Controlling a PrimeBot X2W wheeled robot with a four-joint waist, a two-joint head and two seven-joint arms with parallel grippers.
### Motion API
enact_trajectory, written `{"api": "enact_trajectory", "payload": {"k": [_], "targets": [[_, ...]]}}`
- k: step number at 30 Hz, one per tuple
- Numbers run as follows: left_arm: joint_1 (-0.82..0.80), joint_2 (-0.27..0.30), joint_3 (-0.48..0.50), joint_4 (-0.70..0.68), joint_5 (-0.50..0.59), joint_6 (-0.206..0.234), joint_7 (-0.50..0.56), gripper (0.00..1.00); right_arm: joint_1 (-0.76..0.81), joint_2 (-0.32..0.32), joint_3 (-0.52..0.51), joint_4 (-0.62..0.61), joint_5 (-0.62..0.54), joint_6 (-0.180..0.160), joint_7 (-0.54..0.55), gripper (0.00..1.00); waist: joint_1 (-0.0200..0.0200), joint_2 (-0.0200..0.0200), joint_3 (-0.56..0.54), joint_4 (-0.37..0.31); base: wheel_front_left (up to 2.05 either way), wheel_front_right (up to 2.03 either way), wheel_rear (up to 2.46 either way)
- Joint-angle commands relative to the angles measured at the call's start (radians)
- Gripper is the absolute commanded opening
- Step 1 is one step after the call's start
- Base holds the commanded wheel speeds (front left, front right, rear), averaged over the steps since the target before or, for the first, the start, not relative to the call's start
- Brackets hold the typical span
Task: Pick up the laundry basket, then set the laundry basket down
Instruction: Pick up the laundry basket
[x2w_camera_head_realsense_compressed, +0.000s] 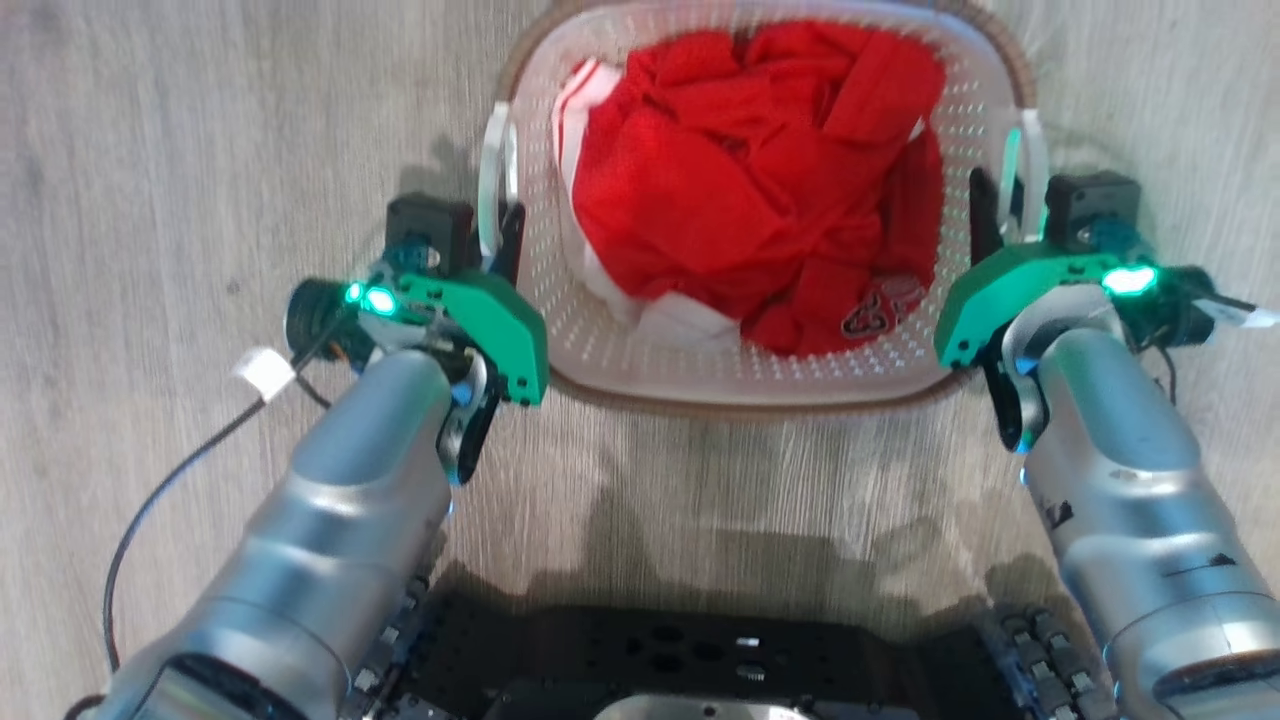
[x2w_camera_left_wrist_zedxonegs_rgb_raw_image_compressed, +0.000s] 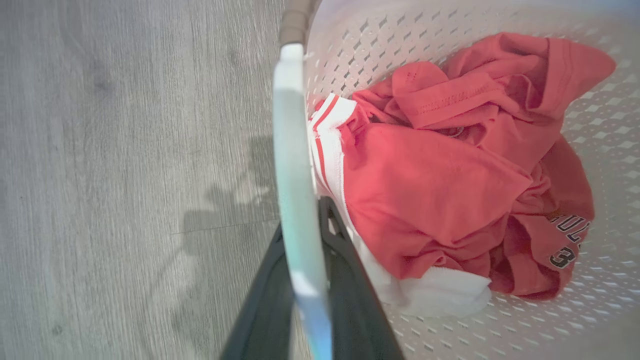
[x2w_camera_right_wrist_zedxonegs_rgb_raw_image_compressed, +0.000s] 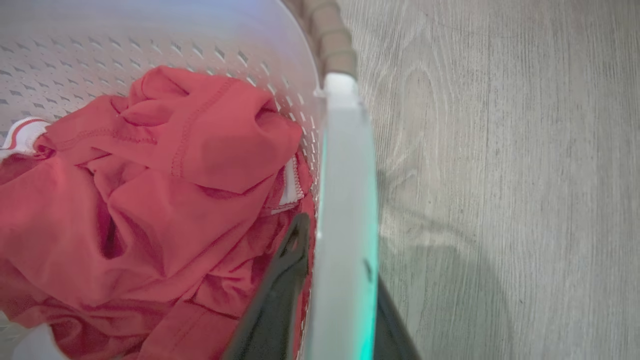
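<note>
The left gripper (x2w_camera_head_realsense_compressed: 498, 238) and right gripper (x2w_camera_head_realsense_compressed: 1005, 215) are pinching nearly shut on the left handle (x2w_camera_head_realsense_compressed: 494, 165) and right handle (x2w_camera_head_realsense_compressed: 1034, 165) of the laundry basket (x2w_camera_head_realsense_compressed: 740, 395), sitting between them, upper centre.

One laundry basket (x2w_camera_head_realsense_compressed: 740, 405) on the floor (x2w_camera_head_realsense_compressed: 200, 150), directly ahead of the robot's base (x2w_camera_head_realsense_compressed: 700, 640), garments (x2w_camera_head_realsense_compressed: 760, 180) heaped inside; left gripper (x2w_camera_head_realsense_compressed: 497, 235) at its left handle (x2w_camera_head_realsense_compressed: 495, 165), right gripper (x2w_camera_head_realsense_compressed: 1000, 215) at its right handle (x2w_camera_head_realsense_compressed: 1032, 160), each handle between that gripper's fingers.

Left gripper (x2w_camera_left_wrist_zedxonegs_rgb_raw_image_compressed: 302, 222) around laundry basket (x2w_camera_left_wrist_zedxonegs_rgb_raw_image_compressed: 610, 150) handle (x2w_camera_left_wrist_zedxonegs_rgb_raw_image_compressed: 292, 150)
</note>
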Motion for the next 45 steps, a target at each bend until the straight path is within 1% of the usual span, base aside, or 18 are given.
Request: {"api": "enact_trajectory", "payload": {"k": [1,6,12,17,18,21,31,45], "targets": [[0.038,0.022,-0.001,-0.013,-0.008,0.001,-0.01,0.0,0.057,0.023,0.04,0.009,0.002,0.0,-0.005,0.0,0.0,0.0,-0.034,-0.003,0.0,0.0,0.0],[0.077,0.022,-0.031,0.015,-0.045,0.0,-0.01,0.0,0.071,0.023,0.069,0.065,0.039,0.0,-0.005,0.0,0.0,0.0,-0.105,-0.008,0.0,0.0,0.0],[0.129,0.022,-0.069,0.061,-0.1,-0.004,-0.01,0.0,0.094,0.023,0.133,0.135,0.102,0.0,-0.005,0.0,0.0,0.0,-0.211,-0.014,0.0,0.0,0.0],[0.173,0.022,-0.102,0.101,-0.146,-0.011,-0.01,0.0,0.127,0.023,0.205,0.182,0.173,0.0,-0.005,0.0,0.0,0.0,-0.305,-0.021,0.0,0.0,0.0],[0.194,0.022,-0.116,0.119,-0.165,-0.015,-0.01,0.0,0.145,0.023,0.239,0.207,0.207,0.0,-0.005,0.0,0.0,0.0,-0.347,-0.025,0.0,0.0,0.0],[0.23,0.022,-0.14,0.147,-0.194,-0.021,-0.01,0.0,0.179,0.023,0.298,0.234,0.269,0.0,0.003,0.0,0.0,0.0,-0.412,-0.031,0.0,0.0,0.0],[0.337,0.022,-0.219,0.222,-0.287,-0.035,0.02,0.0,0.282,0.023,0.483,0.269,0.447,0.0,0.099,0.0,0.0,0.0,-0.609,-0.055,0.0,0.0,0.0],[0.422,0.022,-0.276,0.274,-0.331,-0.049,0.031,0.0,0.383,0.023,0.646,0.257,0.572,0.0,0.174,0.0,0.0,0.0,-0.8,-0.089,0.0,0.0,0.0]]}}
